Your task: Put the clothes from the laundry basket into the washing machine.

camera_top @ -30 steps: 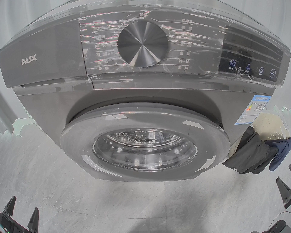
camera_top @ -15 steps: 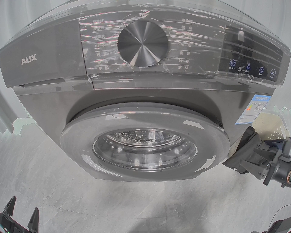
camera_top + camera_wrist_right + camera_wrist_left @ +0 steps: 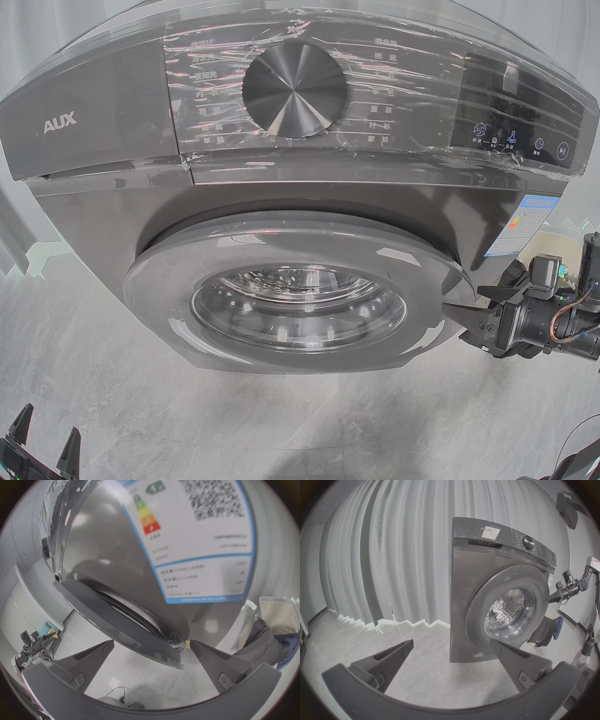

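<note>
Grey stone-look floor tiles (image 3: 375,406) run up to a wall of white pleated curtain (image 3: 393,558), and the washing machine (image 3: 468,583) stands on that floor with its front towards the robot. Its round door (image 3: 162,281) stands slightly ajar, the steel drum showing through the glass window (image 3: 299,306). Clear film covers the control panel around the big dial (image 3: 294,90), and a blue-edged label (image 3: 522,225) sits at the upper right corner of the front.

Just beside the machine's right side stands the cream perforated laundry basket (image 3: 278,614). The clothes hang over its near rim: a dark grey garment (image 3: 262,648) drooping towards the floor, and a navy garment (image 3: 289,650) touching it on the far side from the machine.

The right gripper (image 3: 460,297) hangs level at the door's right edge, in front of the grey garment, its claw spread wide and holding nothing. The door's rim passes between the two fingers in the right wrist view; whether either finger touches it cannot be told.

The left gripper (image 3: 50,420) is well above the floor, well apart from the machine's left corner, claw wide open too and empty
</note>
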`<state>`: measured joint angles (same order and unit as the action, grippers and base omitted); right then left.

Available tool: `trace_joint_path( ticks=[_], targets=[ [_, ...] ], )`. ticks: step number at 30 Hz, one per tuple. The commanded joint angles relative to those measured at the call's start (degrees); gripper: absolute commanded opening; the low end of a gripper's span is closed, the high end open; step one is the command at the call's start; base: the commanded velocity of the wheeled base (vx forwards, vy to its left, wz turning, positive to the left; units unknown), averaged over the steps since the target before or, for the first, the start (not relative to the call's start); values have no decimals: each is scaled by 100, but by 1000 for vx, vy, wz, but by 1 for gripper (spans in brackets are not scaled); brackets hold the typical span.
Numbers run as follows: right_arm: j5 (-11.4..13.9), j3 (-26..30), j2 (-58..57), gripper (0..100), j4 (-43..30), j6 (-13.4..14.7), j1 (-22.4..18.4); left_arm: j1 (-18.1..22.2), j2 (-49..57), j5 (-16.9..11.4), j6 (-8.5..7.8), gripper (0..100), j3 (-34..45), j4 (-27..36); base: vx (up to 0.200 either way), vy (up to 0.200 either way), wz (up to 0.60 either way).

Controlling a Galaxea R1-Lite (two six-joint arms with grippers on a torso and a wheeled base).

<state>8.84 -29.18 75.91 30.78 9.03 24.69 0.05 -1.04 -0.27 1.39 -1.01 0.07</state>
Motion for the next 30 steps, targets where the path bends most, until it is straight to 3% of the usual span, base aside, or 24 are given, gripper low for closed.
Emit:
trace_joint_path(
  ticks=[1,12,20,30],
  targets=[
    [21,-79,249,100,7,11,194,-5,95,0,2,100,92,-7,0,0,0],
    [30,-8,310,100,-11,55,528,4,95,0,10,100,92,1,0,0,0],
    [30,950,-481,100,-72,-42,669,4,95,0,2,100,92,1,0,0,0],
    [30,853,-68,100,262,90,282,4,95,0,-7,100,92,1,-20,0,0]
  ],
)
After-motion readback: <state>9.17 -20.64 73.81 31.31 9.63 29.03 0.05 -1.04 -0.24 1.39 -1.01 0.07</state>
